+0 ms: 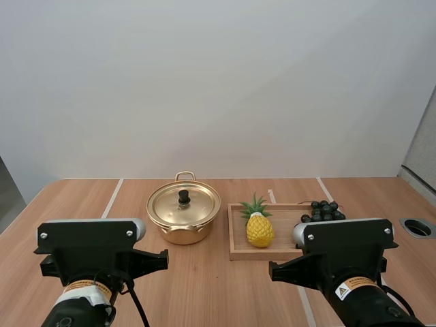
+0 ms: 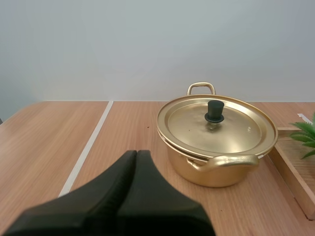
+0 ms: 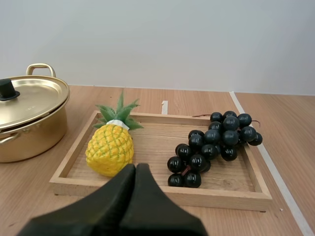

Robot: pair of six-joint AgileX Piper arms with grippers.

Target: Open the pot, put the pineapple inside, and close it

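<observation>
Both pairs of jaws are closed on nothing: left jaws facing the pot (image 2: 216, 164), right jaws facing the wooden tray (image 3: 162, 195), where the pineapple (image 3: 110, 150) sits beside the grapes (image 3: 214, 142). With the lid (image 2: 236, 130) on, I judge opening comes first: spread the left jaws, centre them over the black knob (image 2: 214, 111), pinch low, lift straight. Stickers (image 1: 349, 288) on my arms carry print too small to read.

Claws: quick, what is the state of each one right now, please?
Left claw: closed, holding nothing.
Right claw: closed, holding nothing.
</observation>
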